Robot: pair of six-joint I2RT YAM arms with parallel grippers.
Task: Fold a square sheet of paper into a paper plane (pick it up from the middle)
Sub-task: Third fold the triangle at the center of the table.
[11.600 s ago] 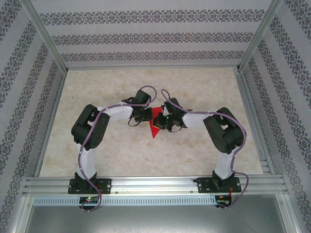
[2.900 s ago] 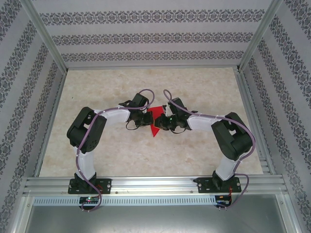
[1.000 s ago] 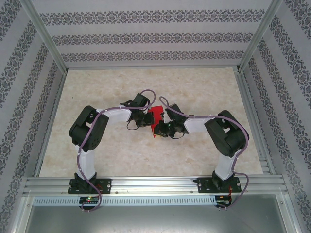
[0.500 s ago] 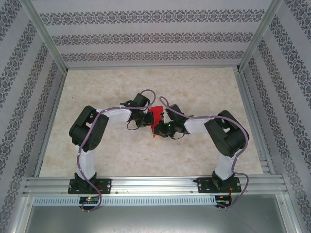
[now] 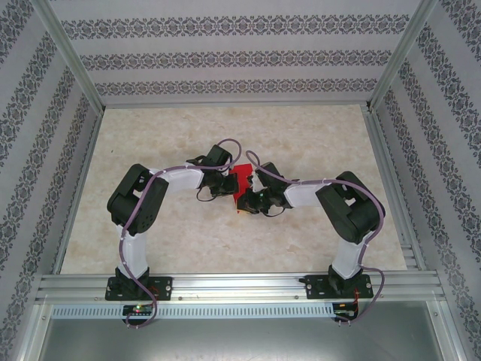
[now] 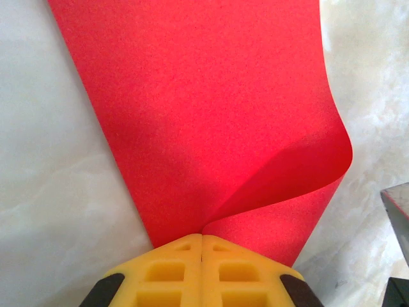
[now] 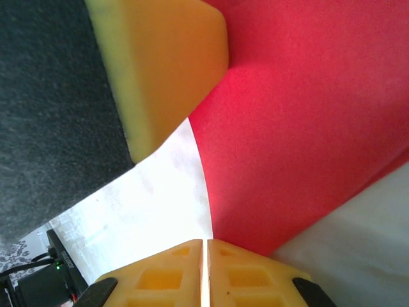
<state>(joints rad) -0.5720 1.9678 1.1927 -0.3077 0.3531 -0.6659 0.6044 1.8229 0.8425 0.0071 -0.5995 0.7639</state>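
Observation:
The square sheet of paper, bright red, lies partly folded on the table between my two grippers. My left gripper is shut on its left edge. In the left wrist view the yellow fingertips meet on the paper, and one flap curls up at the right. My right gripper sits at the paper's near end. Its jaws are slightly open, with a narrow gap. The paper's near corner runs under the right finger. The left gripper's yellow finger presses on the sheet. No finished paper plane is visible.
The pale marbled table is ringed by aluminium rails and patterned walls. Both arms bend inward from their bases at the near edge. A dark edge of the right gripper shows beside the paper.
Since about three seconds ago the right gripper has shifted toward the near end of the paper. Over the last second nothing has visibly moved.

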